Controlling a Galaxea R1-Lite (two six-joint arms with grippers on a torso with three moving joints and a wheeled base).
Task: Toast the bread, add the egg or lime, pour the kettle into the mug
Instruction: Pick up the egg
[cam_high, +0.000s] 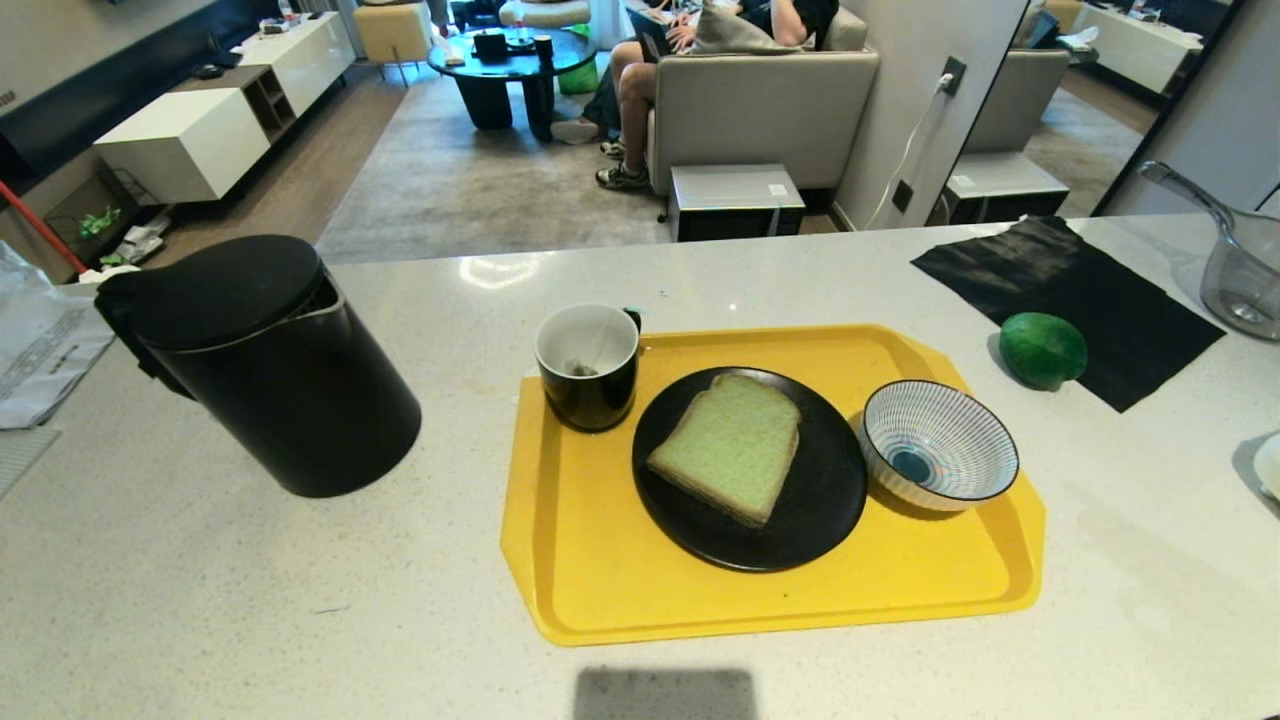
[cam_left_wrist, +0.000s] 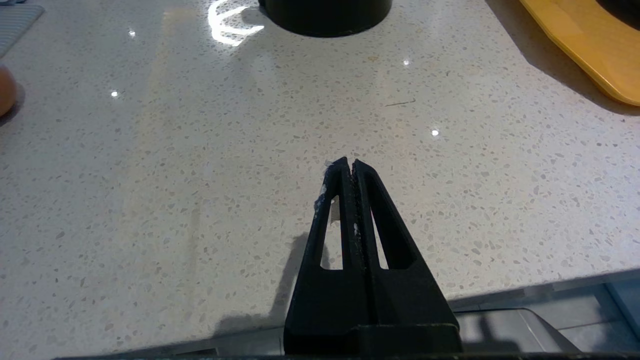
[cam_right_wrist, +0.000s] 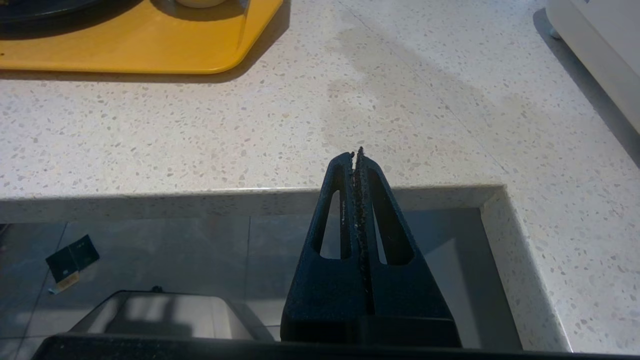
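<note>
Pale green bread (cam_high: 728, 444), thinly brown-crusted, lies flat on black plate (cam_high: 810, 520).

A yellow plastic tray (cam_high: 600, 590) was set on the speckled pale stone counter (cam_high: 200, 600), near its front edge. On the tray, a round black plate (cam_high: 800, 520) was placed at the centre, and a thick square slice of pale green bread (cam_high: 728, 446) was laid on it. A small glossy black mug (cam_high: 588, 366) was stood at the plate's ten o'clock, just beside it, and a blue-striped white bowl (cam_high: 938, 445) at its three o'clock. A tall matte black cylindrical kettle (cam_high: 265, 362) was stood off the tray, at its nine o'clock. A round dark green lime (cam_high: 1042, 349) was found at the tray's two o'clock, at the near edge of a flat black cloth (cam_high: 1080, 290).
</note>
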